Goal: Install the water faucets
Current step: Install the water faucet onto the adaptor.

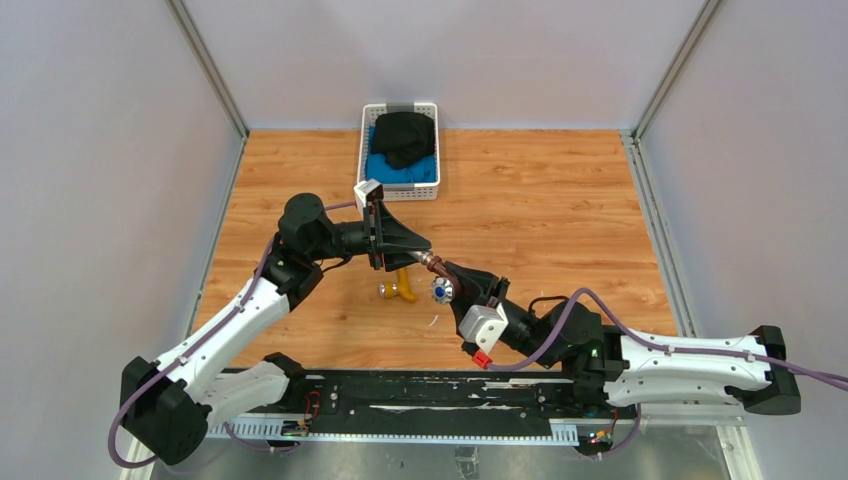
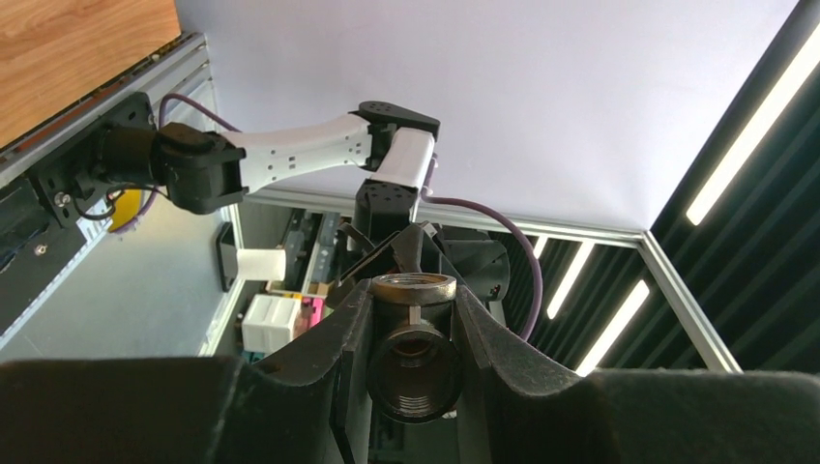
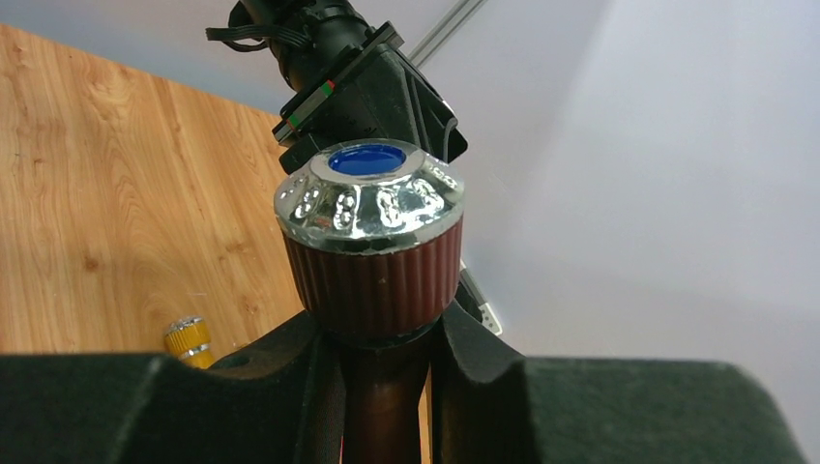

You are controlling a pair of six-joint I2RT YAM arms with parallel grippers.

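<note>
left arm (image 1: 235, 320): stretched from its base at 7 o'clock of the wooden table (image 1: 560, 220) toward the table's middle, with the wrist pointing to 3 o'clock.
brass-yellow faucet (image 1: 398, 290): lay on the wood just off the table's middle toward 7 o'clock, with neither arm touching it. The right wrist view caught only its ribbed yellow end, at 8 o'clock in that view.
basket (image 1: 362, 150): white, at 12 o'clock by the table's far edge, with a black cloth lying over a blue one inside.
left gripper (image 2: 411, 302): pressed from both sides onto a threaded metal fitting (image 2: 414, 372) and held above the table.
threaded metal fitting: short and dark, its open round mouth faced the left wrist camera and a brassy ring sat at its 12 o'clock end.
reddish-brown faucet (image 3: 372, 280): was in the air at 4 o'clock of the left gripper. In the top view its silvery end lay right at that gripper's tips. Whether it touched the fitting could not be told.
knob (image 3: 367, 208): had a silvery cap with a round blue mark above a ribbed reddish-brown skirt, at the 12 o'clock end of the faucet in the right wrist view.
right gripper (image 3: 382, 333): pinched the reddish-brown faucet on its stem just beneath the knob, one pad on each side.
right arm (image 1: 690, 365): ran from its base at 5 o'clock of the table toward 10 o'clock, ending beside the left gripper.
</note>
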